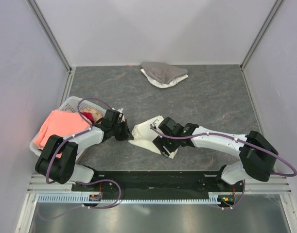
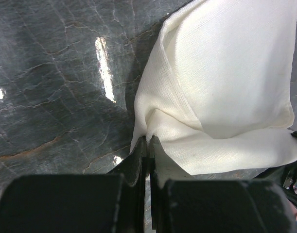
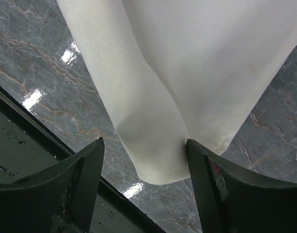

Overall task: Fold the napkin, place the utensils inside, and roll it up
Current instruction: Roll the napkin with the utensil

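The napkin (image 1: 146, 129) is lying folded on the table (image 1: 211, 97), in the middle near the front edge, between the two arms. The left gripper (image 1: 127, 132) is sitting at its left corner. In the left wrist view, the left gripper (image 2: 148, 145) is showing its fingers (image 2: 136, 162) pressed together, clamping a pinch of the napkin (image 2: 226, 73), and the cloth is puckering into creases at the tips. The right gripper (image 1: 162, 144) is reaching over the napkin's near right end. In the right wrist view, the right gripper (image 3: 144, 145) is holding its fingers (image 3: 87, 170) wide apart. The rounded folded end of the napkin (image 3: 197, 58) is lying between them, against the right-hand finger and apart from the other. A basket (image 1: 65, 104) with a pink cloth (image 1: 58, 127) is standing at the left, and a grey-and-white cloth heap (image 1: 163, 74) is lying at the far edge.
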Tool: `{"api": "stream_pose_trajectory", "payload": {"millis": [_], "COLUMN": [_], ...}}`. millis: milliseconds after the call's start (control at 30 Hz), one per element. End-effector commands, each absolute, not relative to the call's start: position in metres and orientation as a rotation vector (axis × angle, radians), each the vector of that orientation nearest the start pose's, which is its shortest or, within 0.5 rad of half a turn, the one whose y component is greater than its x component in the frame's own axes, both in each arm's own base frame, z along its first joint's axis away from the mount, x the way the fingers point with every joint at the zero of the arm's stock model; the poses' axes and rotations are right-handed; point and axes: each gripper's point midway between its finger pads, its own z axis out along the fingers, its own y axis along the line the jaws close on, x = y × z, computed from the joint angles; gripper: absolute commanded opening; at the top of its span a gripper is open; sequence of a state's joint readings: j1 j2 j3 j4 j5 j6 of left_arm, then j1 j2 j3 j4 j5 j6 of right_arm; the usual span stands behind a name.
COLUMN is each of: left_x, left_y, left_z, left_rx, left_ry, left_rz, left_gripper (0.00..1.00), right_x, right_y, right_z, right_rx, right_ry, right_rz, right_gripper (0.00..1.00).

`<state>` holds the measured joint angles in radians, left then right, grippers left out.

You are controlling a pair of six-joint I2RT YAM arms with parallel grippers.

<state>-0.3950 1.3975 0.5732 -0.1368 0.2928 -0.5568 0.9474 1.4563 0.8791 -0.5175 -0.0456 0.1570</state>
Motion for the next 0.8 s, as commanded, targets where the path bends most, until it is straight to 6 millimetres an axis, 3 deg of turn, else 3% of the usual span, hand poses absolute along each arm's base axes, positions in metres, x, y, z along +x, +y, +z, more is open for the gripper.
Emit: {"api": "stream_pose_trajectory", "payload": {"millis": [0, 200, 333, 433, 600, 767], "left_x": [0.238, 0.238, 0.237, 0.238, 0.236, 0.235], "left_y": [-0.168, -0.168, -0.168, -0.168, -0.168, -0.168], "left_z": [0.015, 0.015, 0.015, 0.015, 0.013, 0.013], "left_rx": [-0.061, -0.065, -0.063, -0.060, -0.058, -0.058], "left_ry": [2.661, 2.661, 2.664, 2.662, 2.669, 2.671], "left_rz": [-0.655, -0.652, -0.652, -0.652, -0.655, -0.654], "left_gripper": [0.02, 0.02, 0.02, 0.02, 0.02, 0.02], "right_x": [0.160, 0.149, 0.149, 0.147, 0.139, 0.138], "right_y": [0.257, 0.251, 0.252, 0.252, 0.249, 0.256], "right_z": [0.043, 0.033, 0.038, 0.040, 0.032, 0.040], "right_rx": [-1.084, -1.102, -1.063, -1.033, -0.955, -0.828], "right_ry": [2.566, 2.651, 2.690, 2.732, 2.856, 2.889], "right_rz": [0.423, 0.413, 0.447, 0.507, 0.671, 0.883], "right_gripper": [0.76, 0.69, 0.50, 0.45, 0.35, 0.31]}}
